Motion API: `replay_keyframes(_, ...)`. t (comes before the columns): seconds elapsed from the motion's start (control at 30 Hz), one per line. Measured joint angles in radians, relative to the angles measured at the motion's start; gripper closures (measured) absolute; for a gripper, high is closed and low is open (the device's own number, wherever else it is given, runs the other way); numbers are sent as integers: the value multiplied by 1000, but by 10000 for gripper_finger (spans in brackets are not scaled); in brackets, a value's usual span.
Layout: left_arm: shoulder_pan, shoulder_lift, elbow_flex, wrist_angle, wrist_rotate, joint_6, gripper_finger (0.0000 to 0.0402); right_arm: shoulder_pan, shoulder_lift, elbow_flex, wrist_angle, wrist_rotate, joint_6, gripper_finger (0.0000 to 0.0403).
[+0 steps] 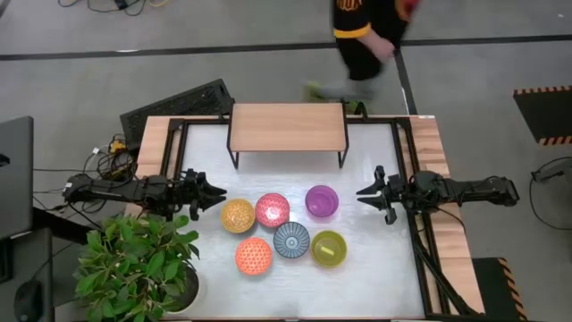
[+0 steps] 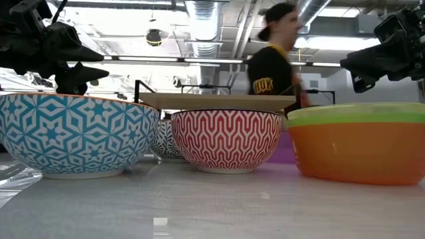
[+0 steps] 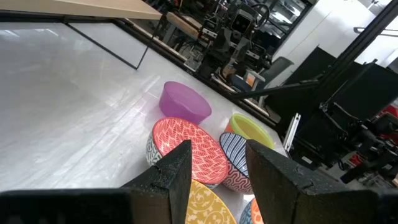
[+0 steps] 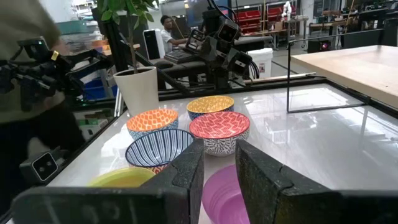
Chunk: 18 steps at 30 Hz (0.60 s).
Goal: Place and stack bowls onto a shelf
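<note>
1. The shelf (image 1: 288, 126) stands at the far middle of the white table (image 1: 375, 277), its wood top bare.
2. All six bowls sit on the table in a tight cluster in front of the shelf, none stacked.
3. The back row, from the left arm's side, holds the yellow bowl (image 1: 238, 215), the pink bowl (image 1: 273, 209) and the purple bowl (image 1: 322, 201).
4. The front row holds the orange bowl (image 1: 254, 255), the blue-grey bowl (image 1: 291, 240) and the olive bowl (image 1: 328, 248).
5. The left gripper (image 1: 217, 194) hangs above the table just beside the yellow bowl, fingers parted with a clear gap, holding nothing.
6. The right gripper (image 1: 363, 193) hangs near the purple bowl, a little apart from it, its fingers also parted and empty.
7. In the right wrist view the purple bowl (image 4: 227, 193) lies right below the finger gap.
8. A potted plant (image 1: 134, 259) sits at the table's near corner on the left arm's side.
9. A person (image 1: 362, 36) in dark clothes is on the floor beyond the shelf.
</note>
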Motion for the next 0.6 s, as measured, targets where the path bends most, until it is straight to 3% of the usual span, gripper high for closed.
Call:
replay_keyframes(0.37, 0, 0, 0, 3, -9, -23, 266, 0, 0, 0, 0, 0, 0, 284)
replay_keyframes(0.5, 0, 0, 0, 22, -63, -105, 266, 0, 0, 0, 0, 0, 0, 284)
replay_keyframes(0.6, 0, 4, 0, 21, -199, -141, 266, 0, 0, 0, 0, 0, 0, 284)
